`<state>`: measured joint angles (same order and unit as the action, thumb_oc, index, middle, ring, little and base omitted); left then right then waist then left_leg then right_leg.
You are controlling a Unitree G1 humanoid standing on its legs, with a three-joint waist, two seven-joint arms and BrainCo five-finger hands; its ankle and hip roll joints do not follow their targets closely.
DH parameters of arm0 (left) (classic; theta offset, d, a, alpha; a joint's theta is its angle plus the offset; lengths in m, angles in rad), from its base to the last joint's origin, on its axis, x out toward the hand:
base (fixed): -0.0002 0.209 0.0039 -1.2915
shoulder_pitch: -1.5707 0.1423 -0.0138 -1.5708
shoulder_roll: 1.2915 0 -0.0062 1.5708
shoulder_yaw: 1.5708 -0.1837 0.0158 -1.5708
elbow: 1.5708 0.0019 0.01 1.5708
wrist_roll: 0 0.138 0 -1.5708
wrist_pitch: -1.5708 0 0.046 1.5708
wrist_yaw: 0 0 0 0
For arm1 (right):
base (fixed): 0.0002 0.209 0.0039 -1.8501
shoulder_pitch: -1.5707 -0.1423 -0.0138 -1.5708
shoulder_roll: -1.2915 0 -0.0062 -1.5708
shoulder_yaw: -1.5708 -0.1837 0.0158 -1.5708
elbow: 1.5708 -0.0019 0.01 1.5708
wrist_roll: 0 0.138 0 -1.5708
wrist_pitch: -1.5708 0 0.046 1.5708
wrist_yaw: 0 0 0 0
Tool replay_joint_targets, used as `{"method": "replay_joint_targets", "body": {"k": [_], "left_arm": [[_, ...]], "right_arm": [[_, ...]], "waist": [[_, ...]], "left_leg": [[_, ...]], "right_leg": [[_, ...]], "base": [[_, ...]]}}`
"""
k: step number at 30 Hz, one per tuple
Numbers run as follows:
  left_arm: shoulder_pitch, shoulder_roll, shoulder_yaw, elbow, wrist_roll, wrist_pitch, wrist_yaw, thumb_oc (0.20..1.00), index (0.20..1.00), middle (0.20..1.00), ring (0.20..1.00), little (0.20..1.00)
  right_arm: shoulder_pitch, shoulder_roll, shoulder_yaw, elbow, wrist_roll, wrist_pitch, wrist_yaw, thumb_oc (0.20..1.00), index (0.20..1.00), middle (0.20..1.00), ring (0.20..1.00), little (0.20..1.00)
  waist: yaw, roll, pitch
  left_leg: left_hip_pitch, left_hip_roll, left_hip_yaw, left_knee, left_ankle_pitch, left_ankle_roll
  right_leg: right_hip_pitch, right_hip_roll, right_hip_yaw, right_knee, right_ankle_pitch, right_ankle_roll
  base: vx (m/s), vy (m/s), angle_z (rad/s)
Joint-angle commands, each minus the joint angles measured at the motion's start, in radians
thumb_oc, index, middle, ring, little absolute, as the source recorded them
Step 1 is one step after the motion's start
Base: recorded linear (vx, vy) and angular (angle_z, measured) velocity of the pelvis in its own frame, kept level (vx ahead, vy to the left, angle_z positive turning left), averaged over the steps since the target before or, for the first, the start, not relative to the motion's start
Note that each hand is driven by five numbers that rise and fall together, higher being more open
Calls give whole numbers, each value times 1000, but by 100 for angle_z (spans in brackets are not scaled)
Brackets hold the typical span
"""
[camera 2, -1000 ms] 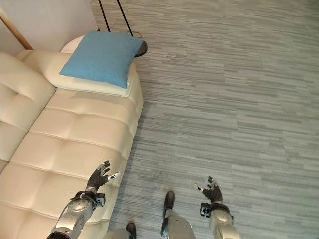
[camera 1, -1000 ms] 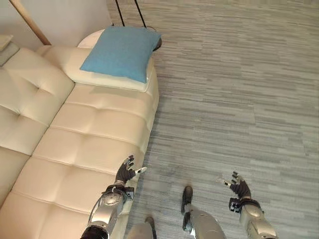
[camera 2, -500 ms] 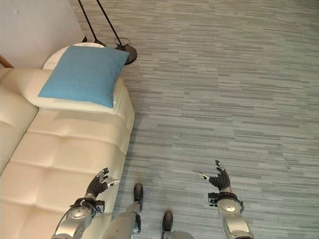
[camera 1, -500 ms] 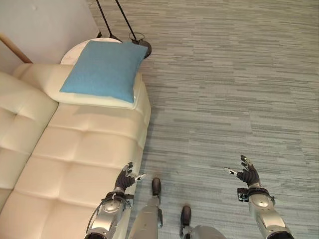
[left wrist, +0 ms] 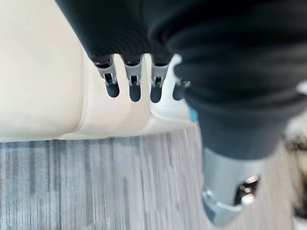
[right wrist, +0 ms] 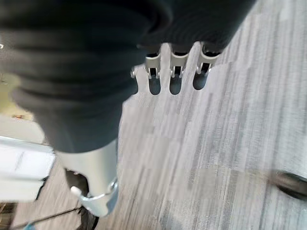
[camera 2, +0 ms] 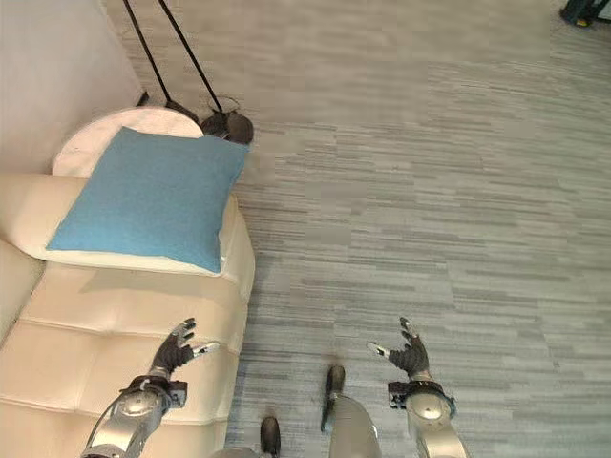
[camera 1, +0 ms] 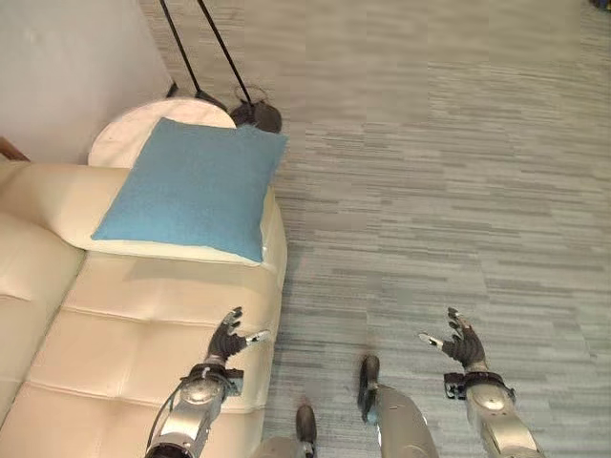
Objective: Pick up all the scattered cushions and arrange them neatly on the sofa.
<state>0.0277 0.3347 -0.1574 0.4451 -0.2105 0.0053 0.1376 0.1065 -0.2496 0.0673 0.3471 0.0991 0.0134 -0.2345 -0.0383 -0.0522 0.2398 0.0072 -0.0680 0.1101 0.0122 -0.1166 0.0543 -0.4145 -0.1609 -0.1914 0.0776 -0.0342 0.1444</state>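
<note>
Blue woven cushion [camera 1: 191, 186], square, lies on the sofa [camera 1: 124, 334] arm; cream tufted leather. No print I can read. Left hand [camera 1: 225, 340], right hand [camera 1: 460, 345]: fingers spread, empty.

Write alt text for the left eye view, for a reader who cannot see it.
A blue cushion lies on the end of a cream sofa, partly over a round white side table beside a grey floor. The open left hand hovers over the sofa's front edge; the open right hand hovers over the floor, both empty.
</note>
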Motion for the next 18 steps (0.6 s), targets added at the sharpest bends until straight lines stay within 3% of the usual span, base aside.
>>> {"method": "replay_joint_targets", "body": {"k": [1, 2, 3, 4, 6, 7, 8, 10, 12, 13, 16, 18], "left_arm": [[-2, -9, -2, -49, 5, -45, -14, 1000, 1000, 1000, 1000, 1000], [-2, -9, -2, -49, 5, -45, -14, 1000, 1000, 1000, 1000, 1000], [-4, -15, -5, -38, -9, -43, -16, 1000, 1000, 1000, 1000, 1000], [-13, -27, -17, 0, -22, -37, -21, 1000, 1000, 1000, 1000, 1000], [-16, -27, -20, 8, -20, -36, -24, 1000, 1000, 1000, 1000, 1000], [-20, -31, -22, 36, -17, -33, -26, 1000, 1000, 1000, 1000, 1000], [-20, -32, -22, 36, -17, -33, -26, 1000, 1000, 1000, 1000, 1000], [-13, -35, -15, 40, -15, -32, -25, 1000, 1000, 1000, 1000, 1000], [-5, -37, -15, 39, -12, -31, -26, 1000, 1000, 1000, 1000, 1000], [-11, -32, -8, 46, -7, -34, -15, 1000, 1000, 1000, 1000, 1000], [10, -28, 8, 32, -14, -34, -12, 1000, 1000, 1000, 1000, 1000], [25, -25, 19, 16, -23, -36, -9, 1000, 1000, 1000, 1000, 1000]], "right_arm": [[-18, -76, -12, -50, -4, -30, 6, 1000, 1000, 1000, 1000, 1000], [-18, -75, -12, -50, -4, -30, 6, 1000, 1000, 1000, 1000, 1000], [-25, -84, -7, -50, -2, -33, 8, 1000, 1000, 1000, 1000, 1000], [-34, -105, 2, -64, -7, -32, 13, 1000, 1000, 1000, 1000, 1000], [-35, -112, 2, -70, -9, -31, 15, 1000, 1000, 1000, 1000, 1000], [-35, -126, 4, -75, -16, -30, 14, 1000, 1000, 1000, 1000, 1000], [-35, -126, 4, -75, -16, -30, 14, 1000, 1000, 1000, 1000, 1000], [-34, -132, 7, -71, -26, -28, 14, 1000, 1000, 1000, 1000, 1000], [-38, -140, 16, -60, -34, -28, 12, 1000, 1000, 1000, 1000, 1000], [-42, -142, 20, -50, -42, -18, -5, 1000, 1000, 1000, 1000, 1000], [-33, -129, 20, -54, -49, -20, 3, 1000, 1000, 1000, 1000, 1000], [-30, -122, 22, -61, -61, -16, 10, 1000, 1000, 1000, 1000, 1000]], "waist": [[-17, 55, -20], [-19, 52, -22], [-16, 51, -18], [-5, 51, -4], [-3, 45, 0], [20, 35, 8], [20, 35, 9], [32, 36, -1], [50, 52, -10], [70, 52, -15], [77, 53, -31], [80, 40, -50]], "left_leg": [[30, 82, -29, 165, -92, -78], [25, 79, -30, 167, -89, -77], [-15, 85, -32, 271, -73, -85], [-97, 99, -41, 439, -24, -102], [-135, 98, -42, 485, -5, -101], [-224, 97, -27, 451, -35, -84], [-222, 97, -26, 450, -35, -83], [-230, 90, -16, 330, -18, -77], [-251, 106, -12, 147, 102, -92], [-297, 133, 46, 29, 165, -119], [-277, 141, 58, 11, 200, -106], [-275, 127, 55, 37, 191, -93]], "right_leg": [[201, 58, -20, 18, 31, -38], [198, 55, -20, 16, 34, -38], [215, 58, -21, 11, 25, -51], [257, 71, -26, 1, -3, -80], [270, 70, -26, -5, -15, -90], [327, 64, -27, -19, -54, -93], [328, 64, -26, -19, -54, -93], [360, 68, -29, -33, -69, -85], [403, 89, -33, -54, -89, -80], [466, 100, -50, -73, -128, -78], [485, 103, -65, -61, -132, -68], [498, 84, -63, -47, -139, -58]], "base": [[325, -175, 13], [259, -186, 9], [213, -187, 12], [214, -187, 19], [246, -117, 3], [305, -79, -1], [379, -30, 10], [272, 51, 23], [440, 93, -4], [521, 129, -6], [279, 90, 4], [357, 170, -29]]}}
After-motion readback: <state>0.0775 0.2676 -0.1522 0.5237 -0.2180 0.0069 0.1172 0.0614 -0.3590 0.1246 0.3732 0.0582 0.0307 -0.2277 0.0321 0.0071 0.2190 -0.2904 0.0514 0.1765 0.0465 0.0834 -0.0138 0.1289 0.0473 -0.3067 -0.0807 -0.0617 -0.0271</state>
